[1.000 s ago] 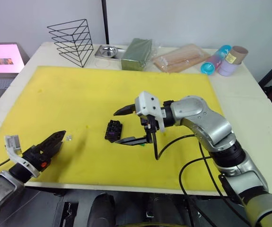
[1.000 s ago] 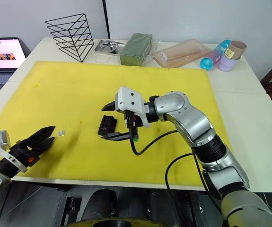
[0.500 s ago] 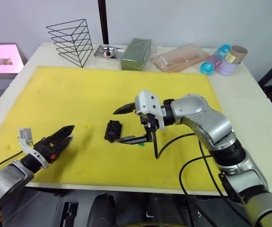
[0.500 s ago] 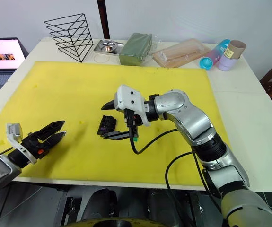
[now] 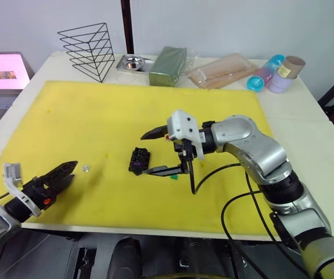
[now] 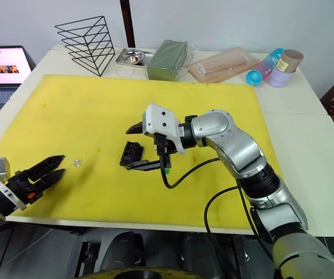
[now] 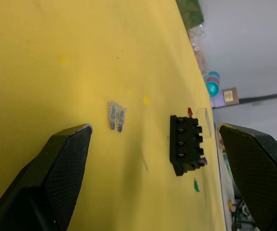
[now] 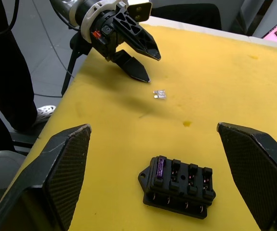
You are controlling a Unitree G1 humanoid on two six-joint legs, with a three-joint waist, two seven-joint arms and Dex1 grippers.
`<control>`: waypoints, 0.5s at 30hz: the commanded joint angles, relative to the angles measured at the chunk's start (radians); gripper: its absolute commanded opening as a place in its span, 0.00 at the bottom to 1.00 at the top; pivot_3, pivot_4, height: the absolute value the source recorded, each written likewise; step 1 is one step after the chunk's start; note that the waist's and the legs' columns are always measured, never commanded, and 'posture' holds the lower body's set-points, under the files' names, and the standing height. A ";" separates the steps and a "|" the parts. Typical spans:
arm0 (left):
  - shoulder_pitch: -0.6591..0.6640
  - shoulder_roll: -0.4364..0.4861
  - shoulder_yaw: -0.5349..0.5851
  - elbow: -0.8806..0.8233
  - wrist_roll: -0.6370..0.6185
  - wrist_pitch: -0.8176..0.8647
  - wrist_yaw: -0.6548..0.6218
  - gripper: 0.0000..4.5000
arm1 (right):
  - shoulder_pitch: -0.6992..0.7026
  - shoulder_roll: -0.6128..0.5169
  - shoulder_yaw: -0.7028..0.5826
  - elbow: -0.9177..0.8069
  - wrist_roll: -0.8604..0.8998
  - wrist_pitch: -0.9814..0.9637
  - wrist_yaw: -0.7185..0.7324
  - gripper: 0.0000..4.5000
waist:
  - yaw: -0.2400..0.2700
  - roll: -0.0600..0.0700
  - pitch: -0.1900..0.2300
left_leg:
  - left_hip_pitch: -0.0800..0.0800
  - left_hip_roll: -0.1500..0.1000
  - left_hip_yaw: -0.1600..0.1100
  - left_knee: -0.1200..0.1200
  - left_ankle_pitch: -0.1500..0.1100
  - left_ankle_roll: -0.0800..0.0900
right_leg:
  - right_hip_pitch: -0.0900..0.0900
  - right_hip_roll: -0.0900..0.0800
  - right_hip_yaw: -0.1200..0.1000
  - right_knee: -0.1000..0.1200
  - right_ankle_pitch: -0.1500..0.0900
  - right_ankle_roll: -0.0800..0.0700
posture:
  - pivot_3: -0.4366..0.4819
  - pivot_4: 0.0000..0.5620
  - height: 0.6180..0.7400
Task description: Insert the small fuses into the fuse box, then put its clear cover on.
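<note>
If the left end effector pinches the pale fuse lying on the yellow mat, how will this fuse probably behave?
The pale fuse is tiny and lies flat, so it is probably very light and may slide or flip when touched. It looks like rigid plastic, probably stiff. The yellow mat looks like soft foam, so the left end effector may press it in.

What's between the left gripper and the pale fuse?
Nothing visible. The pale fuse lies flat on bare yellow mat just ahead of the open left gripper, short of the fuse box.

Black fuse box (image 8: pixel 179 186) lies flat, apparently purple fuse (image 8: pixel 160 166) slotted in.
</note>
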 commanded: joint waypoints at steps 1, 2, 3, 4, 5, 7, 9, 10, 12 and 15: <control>-0.057 0.023 -0.040 0.107 0.136 0.005 -0.118 0.99 | -0.027 0.004 -0.028 -0.012 0.005 -0.015 0.002 1.00 | 0.001 0.001 0.000 | 0.000 0.000 0.000 0.000 0.000 0.000 | 0.000 0.000 0.000 0.000 0.000 0.000 | 0.48 0.27 1.00; -0.073 0.026 -0.047 0.132 0.169 0.004 -0.149 0.99 | -0.026 0.002 -0.027 -0.014 0.005 -0.015 0.003 1.00 | 0.001 0.001 0.000 | 0.000 0.000 0.000 -0.001 0.000 0.000 | 0.000 0.000 0.000 0.000 0.000 0.000 | 0.48 0.27 1.00; -0.085 0.028 -0.052 0.155 0.196 0.007 -0.173 0.99 | -0.025 0.001 -0.027 -0.017 0.005 -0.013 0.003 1.00 | 0.001 0.001 0.000 | 0.000 0.000 0.000 -0.001 0.000 0.000 | -0.001 0.000 0.000 0.000 0.000 0.000 | 0.48 0.27 1.00; -0.093 0.029 -0.055 0.171 0.220 0.012 -0.197 0.99 | -0.024 0.000 -0.027 -0.020 0.006 -0.011 0.003 1.00 | 0.001 0.001 0.000 | 0.000 0.000 0.000 -0.002 0.000 0.000 | -0.001 0.000 0.000 0.000 0.000 0.000 | 0.48 0.27 1.00; -0.104 0.029 -0.058 0.186 0.237 0.021 -0.217 0.99 | -0.023 -0.002 -0.027 -0.022 0.006 -0.009 0.003 1.00 | 0.001 0.001 0.000 | 0.000 0.000 0.000 -0.002 0.000 0.000 | -0.001 0.000 0.000 0.000 0.000 0.000 | 0.48 0.27 1.00; -0.123 0.028 -0.066 0.206 0.258 0.046 -0.245 0.99 | -0.023 -0.004 -0.027 -0.027 0.008 -0.004 0.003 1.00 | 0.002 0.003 0.000 | 0.000 0.000 0.000 -0.003 0.000 0.000 | -0.001 0.000 0.000 0.000 0.000 0.000 | 0.48 0.27 1.00; -0.142 0.024 -0.082 0.211 0.280 0.073 -0.269 0.99 | -0.022 -0.009 -0.028 -0.031 0.009 0.000 0.004 1.00 | 0.002 0.005 0.000 | 0.000 0.000 0.000 -0.003 0.000 0.000 | -0.001 0.000 0.000 0.000 0.000 0.000 | 0.48 0.27 1.00; -0.151 0.020 -0.089 0.213 0.297 0.079 -0.279 0.99 | -0.022 -0.011 -0.029 -0.033 0.009 0.001 0.004 1.00 | 0.004 0.005 0.000 | 0.000 0.000 0.000 -0.003 0.000 0.000 | -0.001 -0.001 0.000 0.000 0.000 0.000 | 0.48 0.27 1.00; -0.166 0.013 -0.094 0.221 0.324 0.093 -0.294 0.99 | -0.023 -0.013 -0.029 -0.032 0.009 0.002 0.005 1.00 | 0.005 0.007 0.000 | 0.000 -0.001 0.000 -0.003 0.000 0.000 | -0.001 -0.001 0.000 0.000 0.000 0.000 | 0.48 0.27 1.00; -0.179 0.012 -0.099 0.224 0.358 0.116 -0.327 0.99 | -0.025 -0.014 -0.030 -0.032 0.009 0.003 0.005 1.00 | 0.005 0.008 0.001 | 0.000 -0.001 0.000 -0.003 0.000 0.000 | -0.001 -0.002 0.000 0.000 0.000 0.000 | 0.48 0.27 1.00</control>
